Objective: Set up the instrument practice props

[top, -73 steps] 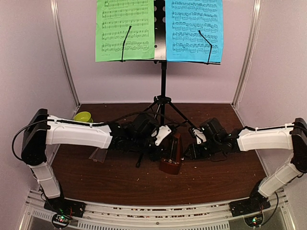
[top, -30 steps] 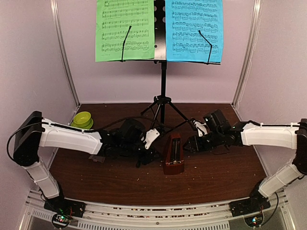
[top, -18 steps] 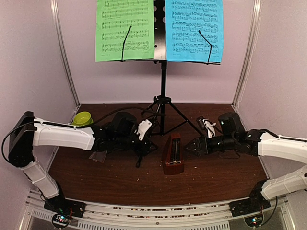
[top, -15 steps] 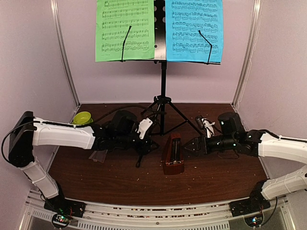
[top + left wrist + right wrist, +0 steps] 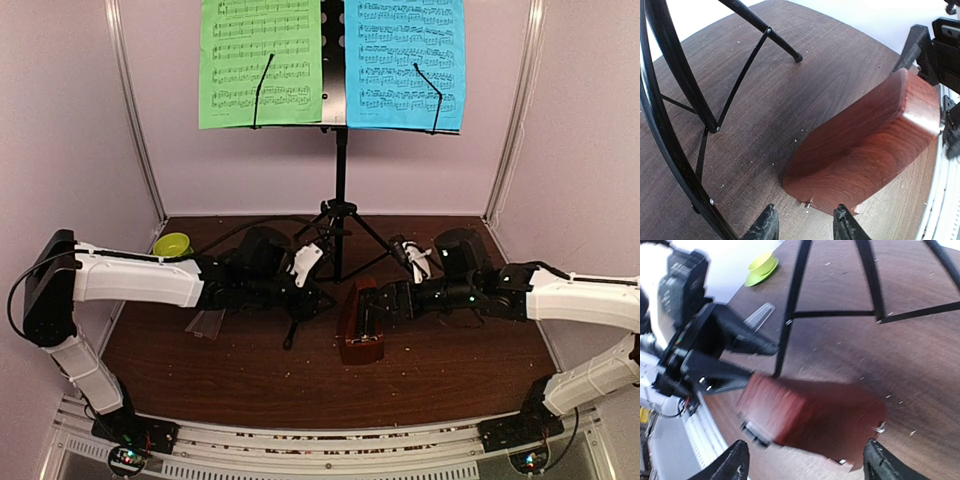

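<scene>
The black tripod music stand [image 5: 340,170] rises behind both grippers at the back of the dark wooden table [image 5: 450,370], its hole-punched desk carrying a green sheet [image 5: 260,60] and a blue sheet [image 5: 405,60] of music side by side, each pinned by a thin wire arm. The reddish-brown metronome [image 5: 358,320] stands upright and uncovered between the two tools, a dark strip down its front. It is just ahead of the left gripper [image 5: 318,300], whose fingertips stand apart on nothing. It also sits in front of the right gripper [image 5: 388,300], whose fingers are spread wide to either side of it (that wrist view is blurred, so contact cannot be told). From the left wrist, the wooden body [image 5: 870,145] fills the space beyond the fingertips [image 5: 767,227], with the stand's legs [image 5: 685,85] crossing to their left. The clear cover [image 5: 205,323] lies flat under the left arm, behind that gripper and well apart from the metronome. A small lime-green bowl [image 5: 172,244] sits by the far left corner. Pale walls close three sides, and bare table runs between the grippers and the near edge.
</scene>
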Motion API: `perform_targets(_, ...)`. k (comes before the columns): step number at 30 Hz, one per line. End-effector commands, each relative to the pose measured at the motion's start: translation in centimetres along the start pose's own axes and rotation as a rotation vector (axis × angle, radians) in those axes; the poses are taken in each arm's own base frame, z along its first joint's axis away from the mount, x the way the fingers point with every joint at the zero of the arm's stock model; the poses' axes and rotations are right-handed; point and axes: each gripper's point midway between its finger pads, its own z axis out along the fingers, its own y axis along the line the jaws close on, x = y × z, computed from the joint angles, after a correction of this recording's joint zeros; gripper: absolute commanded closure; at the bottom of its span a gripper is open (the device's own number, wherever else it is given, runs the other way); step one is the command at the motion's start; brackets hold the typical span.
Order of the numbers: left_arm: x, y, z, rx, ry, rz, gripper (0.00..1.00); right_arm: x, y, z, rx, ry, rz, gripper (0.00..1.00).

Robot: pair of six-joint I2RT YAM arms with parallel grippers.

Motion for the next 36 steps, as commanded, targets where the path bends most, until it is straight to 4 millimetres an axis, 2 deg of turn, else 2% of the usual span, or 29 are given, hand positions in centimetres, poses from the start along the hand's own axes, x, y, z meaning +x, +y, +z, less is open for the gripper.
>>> perform_targets(1, -1.3, -0.2, 0.1, 0.007, -0.028, 0.009, 0.61, -1.4, -1.2, 0.2, 0.092, -0.037, 0.014, 0.24)
perform_targets(15, -1.2, 0.0, 0.4, 0.000, -0.018, 0.019, 0.61, -0.6, -2.6, -0.7, 0.158, -0.048, 0.018, 0.45)
perform_targets(19, -1.2, 0.0, 0.5, 0.001, -0.017, 0.022, 0.61, -0.2, -2.4, -1.1, 0.142, -0.045, 0.011, 0.45)
perform_targets(21, -1.2, 0.0, 0.5, 0.000, -0.017, 0.022, 0.61, 0.0, -2.2, -1.5, 0.129, -0.052, 0.011, 0.44)
perform_targets(28, -1.5, 0.0, 0.5, 0.002, -0.024, 0.027, 0.59, -0.1, -1.8, -2.2, 0.111, -0.070, 0.009, 0.23)
perform_targets(36, -1.6, 0.0, 0.3, 0.000, -0.025, 0.028, 0.58, -0.7, -2.1, -1.8, 0.133, -0.076, 0.021, 0.22)
